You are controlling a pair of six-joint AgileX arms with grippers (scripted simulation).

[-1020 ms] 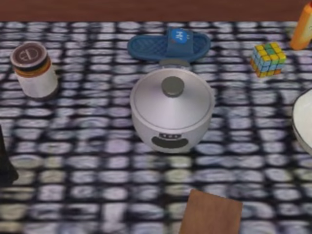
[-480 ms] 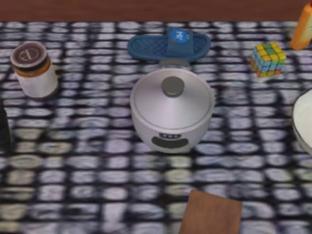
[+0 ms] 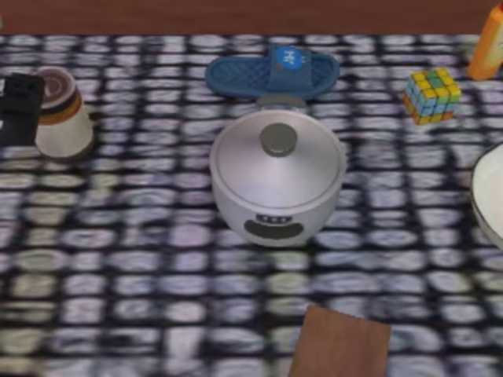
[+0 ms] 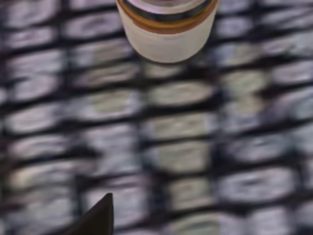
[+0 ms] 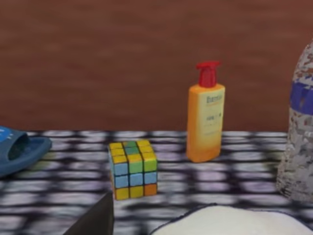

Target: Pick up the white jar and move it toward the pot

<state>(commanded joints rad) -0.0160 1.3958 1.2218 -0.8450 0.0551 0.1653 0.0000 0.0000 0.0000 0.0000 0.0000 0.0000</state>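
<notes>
The white jar [image 3: 69, 118], brown-lidded with an orange band, stands upright at the table's far left. My left gripper [image 3: 19, 106] hovers at the jar's left side and hides part of its lid from above. In the left wrist view the jar [image 4: 166, 34] lies ahead, apart from the one dark finger [image 4: 98, 220] that shows; the gripper is open and holds nothing. The silver-grey pot [image 3: 277, 177] with its grey knob sits mid-table, well right of the jar. My right arm is outside the top view; its wrist view shows one finger [image 5: 98, 220], open and empty.
A blue slipper [image 3: 271, 72] lies just behind the pot. A colour cube [image 3: 431, 95] and an orange bottle [image 3: 489, 43] stand at the back right, a white bowl [image 3: 491, 196] at the right edge, and a brown wooden block [image 3: 340, 345] at the front.
My left gripper has come up from the front left edge toward the back and now overlaps the jar's left side. The jar and the pot have not moved.
</notes>
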